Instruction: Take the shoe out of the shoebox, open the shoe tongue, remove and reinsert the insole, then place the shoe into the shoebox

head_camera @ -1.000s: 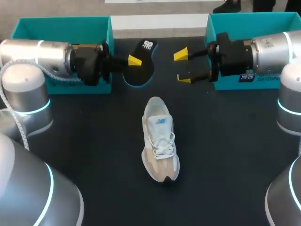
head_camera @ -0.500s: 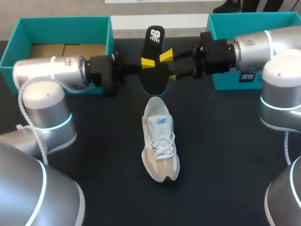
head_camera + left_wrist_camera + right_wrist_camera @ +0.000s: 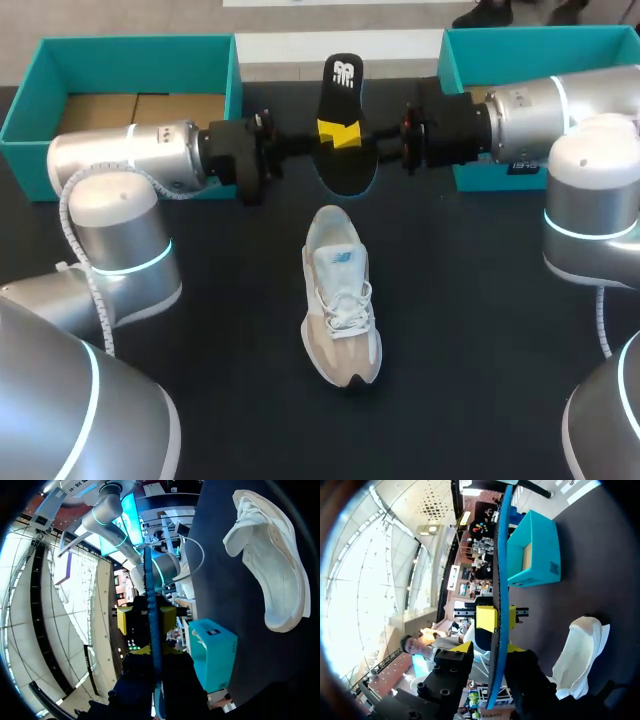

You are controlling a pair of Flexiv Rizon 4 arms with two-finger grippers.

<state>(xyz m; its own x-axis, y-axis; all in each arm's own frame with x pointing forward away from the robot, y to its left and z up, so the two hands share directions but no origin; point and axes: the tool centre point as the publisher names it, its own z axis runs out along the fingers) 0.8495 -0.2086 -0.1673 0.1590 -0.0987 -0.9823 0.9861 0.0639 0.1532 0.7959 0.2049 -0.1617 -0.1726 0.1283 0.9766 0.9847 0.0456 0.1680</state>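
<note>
Finding 1. The black insole (image 3: 346,172) is held off the table, directly beyond the far end of the white shoe (image 3: 341,300) and apart from it. The left gripper (image 3: 330,135) comes in from the shoe's left and is clamped on the insole at mid-length. The left wrist view shows the insole edge-on between its fingers.

Finding 2. The right gripper (image 3: 353,133) meets the same mid-section from the shoe's right, facing the left gripper. It flanks the insole and is closing on it, but does not yet grip it.

Finding 3. The shoe lies on the table. Its collar end appears to point toward the insole and its toe away from it. The insole's long axis runs nearly in line with the shoe's, printed end farthest from the shoe.

Finding 4. One teal shoebox (image 3: 130,42) sits beyond the shoe to its left. A second teal box (image 3: 540,34) sits beyond it to its right.

Assessment. The insole is out and reinsertion is judged to be next. The insole needs to travel along its own axis toward the shoe, near end leading into the collar. Both arms are equally near the shoe.
</note>
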